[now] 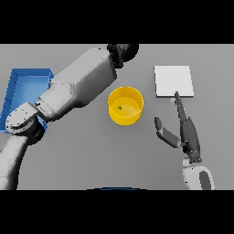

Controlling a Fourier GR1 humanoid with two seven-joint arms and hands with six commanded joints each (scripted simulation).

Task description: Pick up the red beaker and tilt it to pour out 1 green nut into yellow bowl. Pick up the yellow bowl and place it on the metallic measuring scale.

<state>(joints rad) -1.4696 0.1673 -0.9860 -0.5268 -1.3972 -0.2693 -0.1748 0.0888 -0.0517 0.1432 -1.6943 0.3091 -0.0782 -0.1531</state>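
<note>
The yellow bowl [124, 118] stands at the table's middle, and a small green nut [119, 108] lies inside it. To its right and a bit farther back lies the pale square measuring scale [173, 81]. My right hand [189, 134] rests open to the right of the bowl. Its straight fingers point toward the scale's near edge, and the thumb is spread toward the bowl. My left arm reaches across from the lower left. Its dark left hand [122, 52] sits beyond the bowl at the scene's top edge, partly cut off. No red beaker is in sight.
A blue tray [23, 84] lies at the far left, partly covered by my left arm. The left forearm [80, 84] hangs just left of the bowl.
</note>
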